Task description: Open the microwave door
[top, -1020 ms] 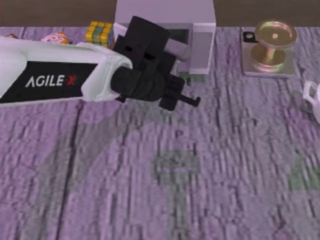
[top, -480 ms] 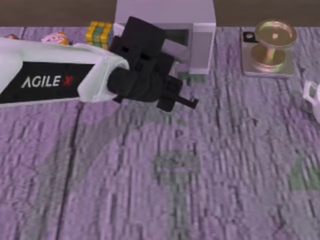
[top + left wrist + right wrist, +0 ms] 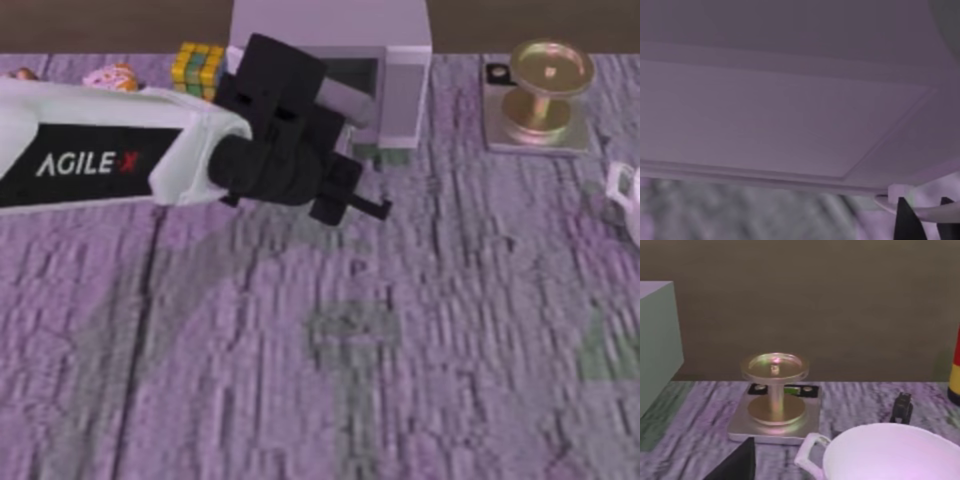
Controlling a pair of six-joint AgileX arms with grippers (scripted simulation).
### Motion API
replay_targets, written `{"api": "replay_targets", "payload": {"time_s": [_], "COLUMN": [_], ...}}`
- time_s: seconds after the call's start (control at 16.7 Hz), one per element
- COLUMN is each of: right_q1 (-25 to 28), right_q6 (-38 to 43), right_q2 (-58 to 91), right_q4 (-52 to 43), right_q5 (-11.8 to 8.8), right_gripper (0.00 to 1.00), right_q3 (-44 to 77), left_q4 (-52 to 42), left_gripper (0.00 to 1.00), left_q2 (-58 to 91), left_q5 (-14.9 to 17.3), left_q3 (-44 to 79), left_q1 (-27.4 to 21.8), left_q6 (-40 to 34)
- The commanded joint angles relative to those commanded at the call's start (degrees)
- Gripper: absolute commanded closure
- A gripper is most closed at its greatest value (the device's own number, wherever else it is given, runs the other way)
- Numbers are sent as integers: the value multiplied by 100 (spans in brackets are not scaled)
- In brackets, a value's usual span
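One boxy microwave [image 3: 330, 40] faces left pincer [image 3: 345, 120], smooth door [image 3: 790, 125] ajar.

Rendered tabletop test scene with kitchen goods, not a real room.

A purple wood-grain table [image 3: 400, 380] stood before a plain brown wall [image 3: 840, 300]. It carried a microwave [image 3: 330, 25], a gold scale [image 3: 774, 405], a white pot [image 3: 890, 452] and a colour-cube puzzle [image 3: 197, 66]. An AgileX left arm [image 3: 90, 150] reached across it.

left gripper [image 3: 355, 200] drawn slightly leftward, microwave door [image 3: 350, 95] swinging wider
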Motion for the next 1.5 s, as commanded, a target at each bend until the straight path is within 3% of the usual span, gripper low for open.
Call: {"api": "replay_targets", "payload": {"time_s": [1.14,1.5], "right_q1": [0,0], "right_q6": [0,0], "right_q2": [0,0], "right_q4": [0,0], "right_q5": [0,0], "right_gripper": [0,0], "right_q3": [0,0], "left_q4": [0,29], "left_gripper": [100,100], "left_q2": [0,-103], "left_q5": [0,205], "left_q3": [0,-119], "left_q1": [0,70], "left_q6": [0,214]}}
